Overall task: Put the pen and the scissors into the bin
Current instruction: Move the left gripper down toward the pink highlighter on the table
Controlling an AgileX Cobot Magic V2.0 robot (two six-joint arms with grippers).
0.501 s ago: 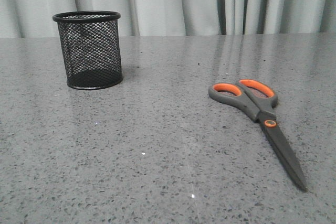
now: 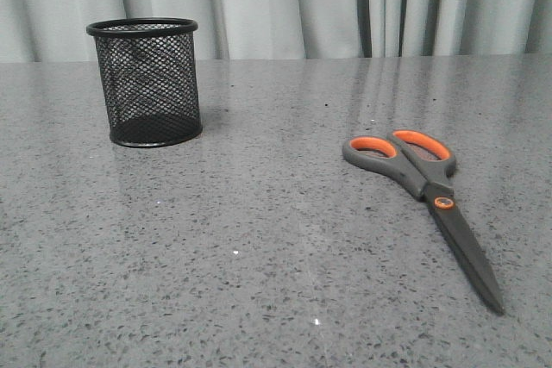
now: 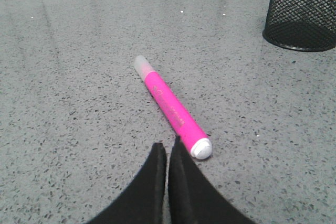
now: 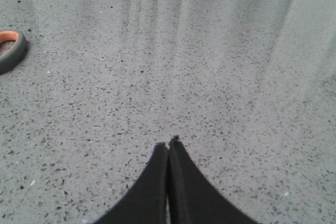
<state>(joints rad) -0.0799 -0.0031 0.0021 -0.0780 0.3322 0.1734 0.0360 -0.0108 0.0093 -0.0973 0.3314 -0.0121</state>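
Note:
The black wire-mesh bin [image 2: 148, 81] stands upright at the far left of the grey table; it also shows in the left wrist view [image 3: 302, 11]. The scissors [image 2: 424, 184] lie flat at the right, grey handles lined orange toward the back, blades pointing to the front right; one handle loop shows in the right wrist view [image 4: 10, 48]. The magenta pen [image 3: 171, 106] lies on the table in the left wrist view only, its near end just beside my left gripper [image 3: 168, 146], which is shut and empty. My right gripper [image 4: 168, 142] is shut and empty over bare table.
The speckled grey table [image 2: 259, 239] runs back to a pale curtain [image 2: 285, 2] behind its far edge. Neither arm shows in the front view.

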